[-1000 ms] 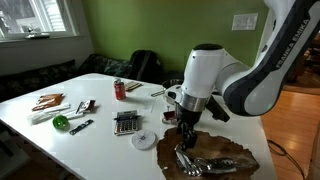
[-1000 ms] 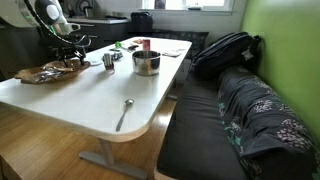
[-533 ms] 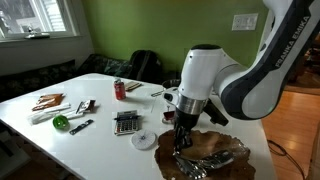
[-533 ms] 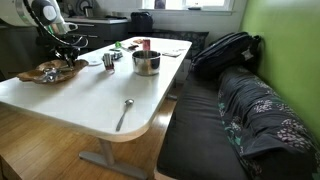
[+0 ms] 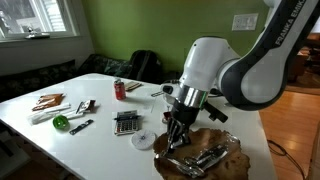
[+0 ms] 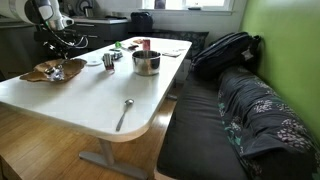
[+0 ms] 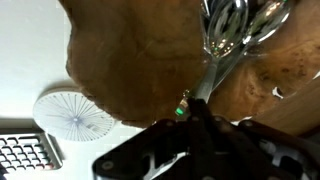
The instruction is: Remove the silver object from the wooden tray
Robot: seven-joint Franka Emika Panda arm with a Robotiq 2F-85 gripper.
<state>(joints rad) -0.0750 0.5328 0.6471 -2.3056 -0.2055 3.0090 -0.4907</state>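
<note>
The wooden tray lies at the near end of the white table, dark brown and glossy with a wavy rim; it is also seen far off in an exterior view. The silver object is a metal spoon lying across the tray, its solid bowl at the top of the wrist view. My gripper reaches down over the tray's left rim and is shut on the silver object's handle. In the wrist view the gripper hides the handle's end. The tray shows beneath the utensil.
A white round disc and a calculator lie just left of the tray. Farther off are a red can, a green object and small tools. A metal pot and a spoon sit on the table; a bench with a backpack runs alongside.
The jaws went from open to shut around the silver object's handle. The wrist has risen a little and leaned, and the utensil has shifted on the tray.
</note>
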